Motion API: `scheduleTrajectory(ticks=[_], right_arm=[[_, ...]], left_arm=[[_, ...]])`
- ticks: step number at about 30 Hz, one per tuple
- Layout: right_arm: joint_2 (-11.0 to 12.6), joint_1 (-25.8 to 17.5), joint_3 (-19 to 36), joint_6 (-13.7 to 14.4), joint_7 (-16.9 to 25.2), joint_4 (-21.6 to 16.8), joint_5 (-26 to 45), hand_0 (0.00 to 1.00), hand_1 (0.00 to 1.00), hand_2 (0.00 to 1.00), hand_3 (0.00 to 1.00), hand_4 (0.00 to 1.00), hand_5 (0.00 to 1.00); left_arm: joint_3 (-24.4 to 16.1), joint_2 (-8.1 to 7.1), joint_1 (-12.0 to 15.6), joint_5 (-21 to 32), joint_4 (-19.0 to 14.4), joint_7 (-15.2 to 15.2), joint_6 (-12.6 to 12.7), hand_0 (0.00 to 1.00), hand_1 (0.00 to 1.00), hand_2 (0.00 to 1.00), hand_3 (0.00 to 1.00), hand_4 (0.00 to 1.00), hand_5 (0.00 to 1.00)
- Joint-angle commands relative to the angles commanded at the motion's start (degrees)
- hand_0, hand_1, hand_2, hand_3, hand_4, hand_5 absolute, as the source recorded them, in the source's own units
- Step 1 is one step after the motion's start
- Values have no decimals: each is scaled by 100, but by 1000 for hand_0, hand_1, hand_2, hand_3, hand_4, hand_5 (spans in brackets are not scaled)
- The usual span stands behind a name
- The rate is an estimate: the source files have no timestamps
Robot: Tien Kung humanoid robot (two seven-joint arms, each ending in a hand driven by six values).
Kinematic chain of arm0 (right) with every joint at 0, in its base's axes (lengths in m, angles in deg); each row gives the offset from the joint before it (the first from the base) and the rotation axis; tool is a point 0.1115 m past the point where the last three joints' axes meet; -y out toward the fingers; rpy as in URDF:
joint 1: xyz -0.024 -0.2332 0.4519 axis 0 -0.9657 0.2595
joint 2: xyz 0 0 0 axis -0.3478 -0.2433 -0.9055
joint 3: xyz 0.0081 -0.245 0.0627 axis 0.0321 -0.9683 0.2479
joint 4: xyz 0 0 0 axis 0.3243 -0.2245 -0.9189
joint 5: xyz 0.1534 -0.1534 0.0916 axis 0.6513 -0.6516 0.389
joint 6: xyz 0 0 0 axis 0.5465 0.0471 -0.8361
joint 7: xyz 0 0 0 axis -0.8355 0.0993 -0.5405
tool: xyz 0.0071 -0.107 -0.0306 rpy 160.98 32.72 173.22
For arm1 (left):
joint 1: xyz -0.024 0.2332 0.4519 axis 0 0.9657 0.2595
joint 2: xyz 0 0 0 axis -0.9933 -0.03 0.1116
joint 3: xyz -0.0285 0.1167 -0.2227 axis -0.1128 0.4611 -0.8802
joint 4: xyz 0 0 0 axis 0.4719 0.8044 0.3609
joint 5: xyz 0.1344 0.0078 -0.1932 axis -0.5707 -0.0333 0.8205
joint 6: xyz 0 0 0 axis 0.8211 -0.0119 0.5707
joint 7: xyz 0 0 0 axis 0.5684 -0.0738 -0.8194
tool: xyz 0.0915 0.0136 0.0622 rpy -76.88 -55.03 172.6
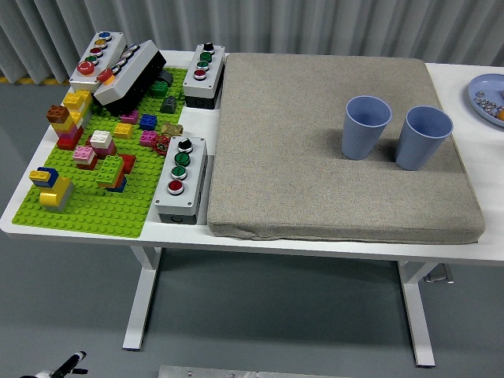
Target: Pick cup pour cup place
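1. Head view, the task's things: two blue cups stand upright on the grey mat (331, 150) that covers most of the white table (472, 87). The left cup (366, 126) and the right cup (423, 137) sit just beside each other near the mat's right edge, not quite touching. I cannot tell whether either has anything in it.

2. Head view, the robot: neither hand shows over the table, so I cannot tell how open they are or whether they hold anything. Only a small white-and-black tip (67, 365) shows at the bottom left, below the table; what it belongs to I cannot say.

3. Head view, the rest: to the left lie a green baseplate (87, 216) with coloured bricks and several button boxes (181, 177). A blue plate (488, 94) sits at the far right edge.

4. Step in hand, as I judge it: the cup work is over, and the right hand has drawn back from the table. No further reach is called for: the arms stay back and the cups stay where they are.
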Motion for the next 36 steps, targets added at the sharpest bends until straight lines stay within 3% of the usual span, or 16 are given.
scheduleTrajectory(ticks=[36], right_arm=[[62, -99, -74, 7, -96, -112, -8, 846, 743, 729, 778, 804, 998]], left_arm=[[-211, 36, 33, -35, 0, -2, 34, 864, 847, 859, 771, 642, 973]])
